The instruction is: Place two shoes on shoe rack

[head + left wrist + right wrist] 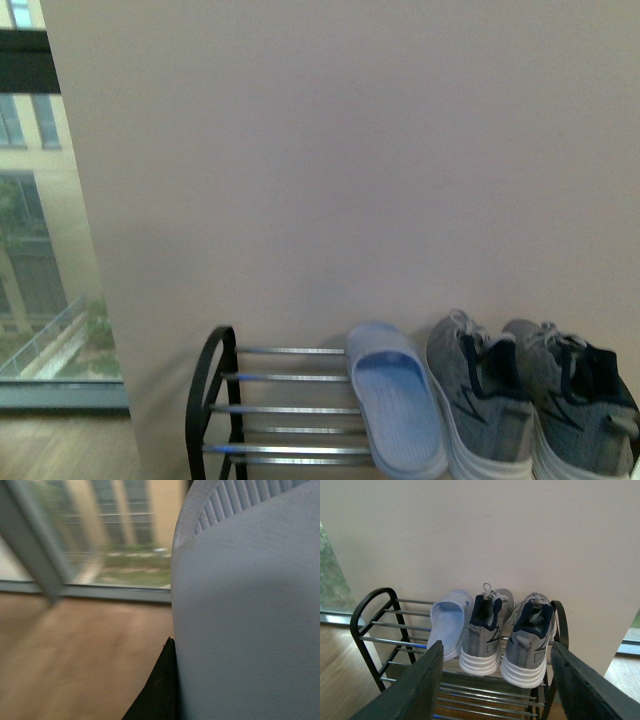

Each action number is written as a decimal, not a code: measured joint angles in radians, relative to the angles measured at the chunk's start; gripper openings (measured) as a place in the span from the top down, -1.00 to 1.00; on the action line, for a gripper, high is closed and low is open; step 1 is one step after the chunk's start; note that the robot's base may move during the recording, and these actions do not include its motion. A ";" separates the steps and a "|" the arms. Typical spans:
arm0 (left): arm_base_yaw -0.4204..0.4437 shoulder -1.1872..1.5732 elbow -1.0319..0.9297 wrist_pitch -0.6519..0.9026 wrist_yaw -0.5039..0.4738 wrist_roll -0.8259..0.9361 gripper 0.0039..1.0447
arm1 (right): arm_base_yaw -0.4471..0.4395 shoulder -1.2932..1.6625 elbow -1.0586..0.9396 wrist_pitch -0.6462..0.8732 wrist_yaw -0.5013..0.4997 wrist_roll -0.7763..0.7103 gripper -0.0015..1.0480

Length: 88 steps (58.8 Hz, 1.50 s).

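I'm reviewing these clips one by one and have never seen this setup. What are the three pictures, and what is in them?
They come from a two-armed robot. The front view looks out from its body: a black shoe rack against a wall carries a pale blue slipper and two grey sneakers side by side on its top tier. The right wrist view looks past the open right tool, which holds nothing, at the same rack. The left wrist view sits close against something pale blue and ribbed, perhaps another slipper; a dark finger of the left tool shows at the bottom.
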 joint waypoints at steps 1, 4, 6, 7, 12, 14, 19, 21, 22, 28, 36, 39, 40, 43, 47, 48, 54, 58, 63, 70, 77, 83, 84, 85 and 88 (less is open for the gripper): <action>-0.016 0.010 0.021 -0.019 0.000 -0.022 0.97 | 0.000 0.000 0.000 0.000 0.000 0.000 -0.28; -0.073 0.060 0.101 -0.081 0.000 -0.088 0.97 | 0.000 0.000 0.000 0.000 0.001 0.000 -0.41; -0.114 0.107 0.166 -0.124 -0.018 -0.124 0.97 | 0.000 0.000 0.000 0.000 0.001 0.000 -0.51; -0.128 0.122 0.187 -0.138 -0.025 -0.138 0.97 | 0.000 0.000 0.000 0.000 0.001 0.000 -0.54; -0.212 0.245 0.338 -0.215 -0.045 -0.172 0.97 | 0.000 0.000 0.000 0.000 -0.002 0.000 -0.77; -0.232 0.282 0.380 -0.236 -0.059 -0.173 0.97 | 0.000 0.000 0.000 0.000 -0.002 0.000 -0.83; -0.291 0.446 0.556 -0.328 -0.080 -0.172 0.97 | 0.000 0.000 0.000 0.000 -0.003 0.000 -0.82; -0.303 0.500 0.610 -0.356 -0.084 -0.170 0.97 | 0.000 0.000 0.000 0.000 -0.003 0.000 -0.82; -0.309 0.533 0.647 -0.375 -0.084 -0.170 0.97 | 0.000 0.000 0.000 0.000 -0.002 0.000 -0.82; -0.336 0.669 0.801 -0.456 -0.101 -0.154 0.97 | 0.000 0.000 0.000 0.000 -0.002 0.000 -0.82; -0.368 0.840 1.020 -0.599 -0.142 -0.104 0.97 | 0.000 0.000 0.000 0.000 -0.003 0.000 -0.82; -0.375 0.884 1.075 -0.639 -0.162 -0.082 0.97 | 0.000 0.000 0.000 0.000 -0.002 0.000 -0.82; -0.377 0.895 1.088 -0.648 -0.169 -0.074 0.97 | 0.000 0.000 0.000 0.000 -0.003 0.000 -0.82; -0.384 0.951 1.156 -0.698 -0.193 -0.044 0.97 | 0.000 0.000 0.000 0.000 -0.002 0.000 -0.82; -0.392 1.006 1.218 -0.740 -0.212 -0.019 0.97 | 0.000 0.000 0.000 0.000 -0.003 0.000 -0.82; -0.394 1.028 1.241 -0.754 -0.218 -0.008 0.97 | 0.000 0.000 0.000 0.000 -0.002 0.000 -0.82; -0.408 1.131 1.341 -0.798 -0.246 0.043 0.97 | 0.000 0.000 0.000 0.000 -0.002 0.000 -0.82; -0.420 1.198 1.411 -0.820 -0.264 0.087 0.97 | 0.000 0.000 0.000 0.000 -0.003 0.000 -0.82; -0.433 1.265 1.493 -0.859 -0.288 0.124 0.97 | 0.000 0.000 0.000 0.000 -0.003 0.000 -0.82; -0.450 1.338 1.584 -0.885 -0.309 0.164 0.95 | 0.000 0.000 0.000 0.000 -0.002 0.000 -0.82; -0.462 1.355 1.608 -0.890 -0.311 0.188 0.62 | 0.000 0.000 0.000 0.000 -0.003 0.000 -0.82; -0.465 1.350 1.608 -0.888 -0.300 0.188 0.34 | 0.000 0.000 0.000 0.000 -0.003 0.000 -0.82; -0.465 1.348 1.608 -0.887 -0.298 0.187 0.31 | 0.000 0.000 0.000 0.000 -0.003 0.000 -0.82; -0.465 1.343 1.604 -0.883 -0.291 0.186 0.23 | 0.000 0.000 0.000 0.000 -0.002 0.000 -0.82; -0.465 1.328 1.587 -0.875 -0.278 0.180 0.10 | 0.000 0.000 0.000 0.000 -0.003 0.000 -0.82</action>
